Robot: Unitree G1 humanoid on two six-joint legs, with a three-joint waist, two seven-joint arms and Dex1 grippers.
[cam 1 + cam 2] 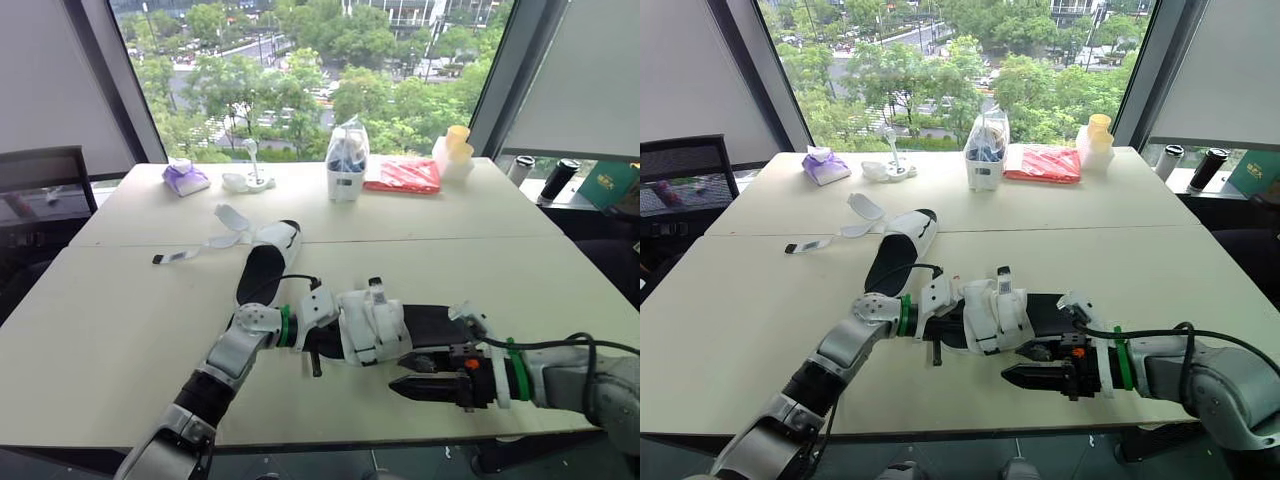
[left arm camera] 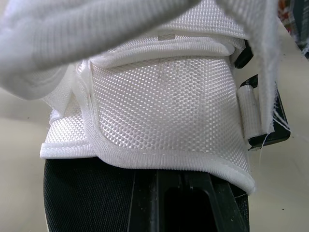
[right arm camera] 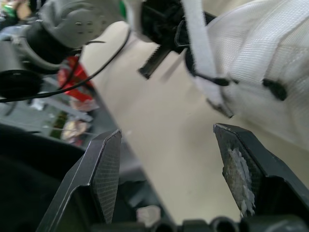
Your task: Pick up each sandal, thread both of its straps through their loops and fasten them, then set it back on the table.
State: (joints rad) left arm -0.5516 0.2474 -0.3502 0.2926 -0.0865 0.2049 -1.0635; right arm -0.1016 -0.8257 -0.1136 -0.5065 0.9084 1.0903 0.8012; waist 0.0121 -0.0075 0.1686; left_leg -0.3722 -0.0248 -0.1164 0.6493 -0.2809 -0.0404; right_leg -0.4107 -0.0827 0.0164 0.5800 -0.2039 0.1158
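White-strapped sandal (image 1: pixel 372 325), long axis left to right, left hand (image 1: pixel 315 348) grip unclear, right hand (image 1: pixel 398 388) released, empty

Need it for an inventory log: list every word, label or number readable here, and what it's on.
None is legible.
Green box: pale print, too small to read.
White bag: dark label marks, too blurred.
Red packet: no readable print.
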